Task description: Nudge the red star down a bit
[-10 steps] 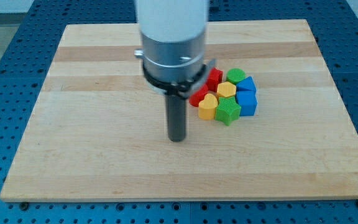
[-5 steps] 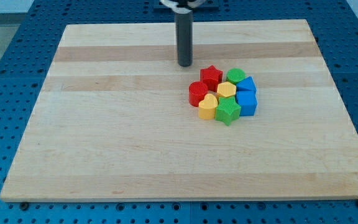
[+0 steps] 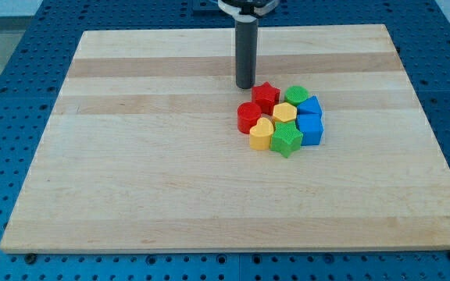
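Since the blocks sit packed together, the trouble starts at the view's bottom of the cluster: a green star [image 3: 286, 140] and a yellow heart-shaped block [image 3: 261, 134] lie nearest, with a blue block [image 3: 311, 129] beside them on the view's right. Just above those come a red round block [image 3: 248, 117], a yellow hexagon [image 3: 284, 112] and a second blue block [image 3: 311, 107], then a green round block [image 3: 296, 96].

At the cluster's upper left edge sits the red star [image 3: 266, 96], touching the red round block and the yellow hexagon below it. So there is no free space under it. Any push downward would likely carry those neighbours along, and a hard one could spread the whole pile.

Farthest back, my tip [image 3: 245, 86] rests on the wooden board [image 3: 131, 156] just above and to the left of the red star, near it but seemingly not touching. There are no fingers on this rod, so nothing opens or clamps. Because the tip stands off-centre to the left, I judge a straight downward stroke might clip the star's corner, turning it or shoving it rightward into the green round block.
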Controlling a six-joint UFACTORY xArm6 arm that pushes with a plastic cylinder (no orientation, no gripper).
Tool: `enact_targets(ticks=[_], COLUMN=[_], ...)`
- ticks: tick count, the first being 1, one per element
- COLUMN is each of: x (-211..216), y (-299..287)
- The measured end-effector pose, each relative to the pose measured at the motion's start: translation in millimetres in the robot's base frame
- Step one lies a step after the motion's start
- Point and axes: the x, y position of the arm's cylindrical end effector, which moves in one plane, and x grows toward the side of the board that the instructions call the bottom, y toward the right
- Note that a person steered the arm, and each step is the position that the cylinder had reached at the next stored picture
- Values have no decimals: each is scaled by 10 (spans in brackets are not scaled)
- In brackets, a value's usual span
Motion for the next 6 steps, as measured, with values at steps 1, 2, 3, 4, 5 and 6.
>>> enact_targets(ticks=[1,2,3,4,5,6], x=[71,88,156,166,191,208], y=[31,31,41,44,44,44])
